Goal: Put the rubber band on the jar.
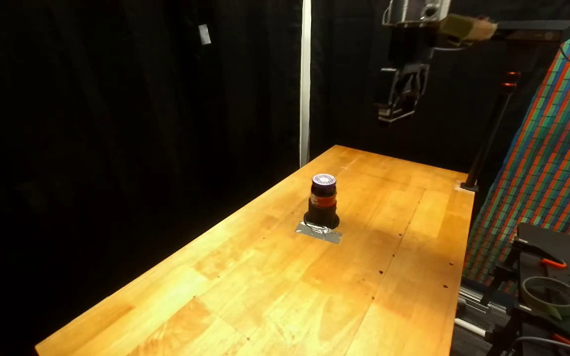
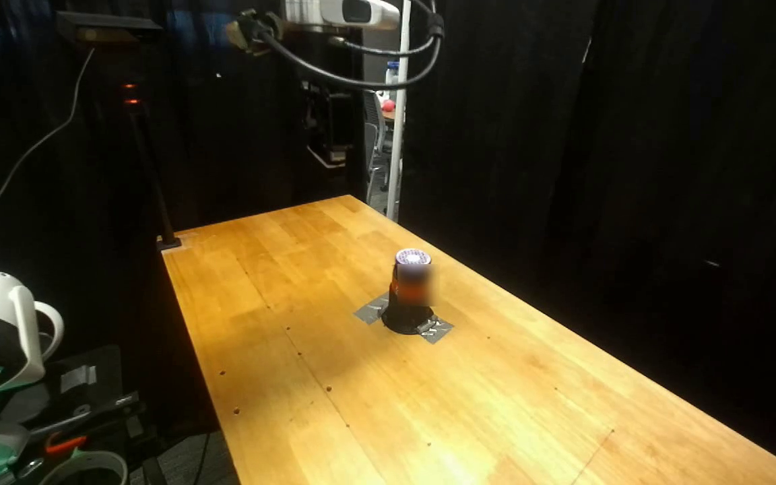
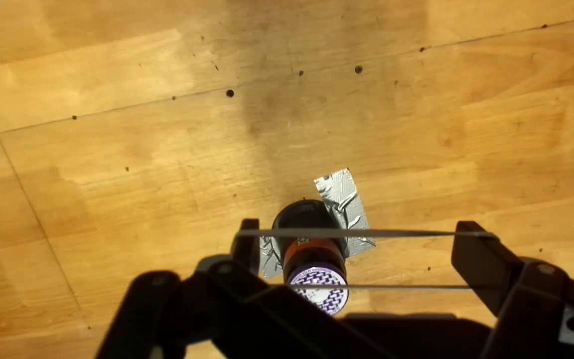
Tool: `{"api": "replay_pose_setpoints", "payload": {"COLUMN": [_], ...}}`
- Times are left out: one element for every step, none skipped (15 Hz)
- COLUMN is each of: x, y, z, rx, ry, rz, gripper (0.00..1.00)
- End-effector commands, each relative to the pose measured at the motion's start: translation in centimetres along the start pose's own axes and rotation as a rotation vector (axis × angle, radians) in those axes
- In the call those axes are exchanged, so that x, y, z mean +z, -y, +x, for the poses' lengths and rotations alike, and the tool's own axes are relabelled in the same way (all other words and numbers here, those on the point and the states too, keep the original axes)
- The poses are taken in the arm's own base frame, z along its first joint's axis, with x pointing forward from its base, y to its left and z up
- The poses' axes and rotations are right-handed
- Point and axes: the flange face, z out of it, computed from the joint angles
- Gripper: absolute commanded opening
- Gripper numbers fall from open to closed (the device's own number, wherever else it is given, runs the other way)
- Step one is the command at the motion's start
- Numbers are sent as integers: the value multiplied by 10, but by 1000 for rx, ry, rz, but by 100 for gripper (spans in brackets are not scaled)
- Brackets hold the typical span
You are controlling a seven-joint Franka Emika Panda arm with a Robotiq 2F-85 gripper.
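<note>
The jar stands upright on the wooden table in both exterior views (image 1: 323, 201) (image 2: 409, 296). It has a purple-and-white lid, a red-orange middle and a dark base. In the wrist view the jar (image 3: 314, 247) shows below the jaws, nearer the left-hand finger, whose linkage hides part of the lid. My gripper (image 3: 359, 249) is open, with the rubber band (image 3: 378, 233) stretched in two strands between its fingers. The band is apart from the jar. In both exterior views the gripper (image 1: 396, 117) (image 2: 329, 160) is high above the table, dark against black curtains; the band shows there as thin pale lines between the fingertips.
Silver tape (image 1: 317, 232) (image 3: 339, 192) fixes the jar's base to the table (image 1: 265, 277). A black post (image 1: 493, 128) (image 2: 152, 182) stands at a table corner. A black cart (image 1: 562, 247) holding a tape roll (image 1: 551, 296) stands beside the table.
</note>
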Motion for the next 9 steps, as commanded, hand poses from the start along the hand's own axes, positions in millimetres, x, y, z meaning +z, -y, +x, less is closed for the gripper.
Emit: {"api": "replay_pose_setpoints", "payload": {"x": [28, 37, 48, 56, 66, 73, 83, 91, 100], "y": [21, 23, 24, 26, 26, 27, 27, 27, 26], "z": [50, 60, 72, 80, 91, 98, 106, 113, 121], "rx": [37, 39, 36, 43, 42, 44, 45, 50, 52], "ry": [-86, -104, -126, -141, -147, -149, -152, -162, -162], "rz": [-15, -21, -25, -23, -20, -11, -2, 2, -2], "gripper": [100, 100, 100, 100, 100, 100, 100, 100, 100]}}
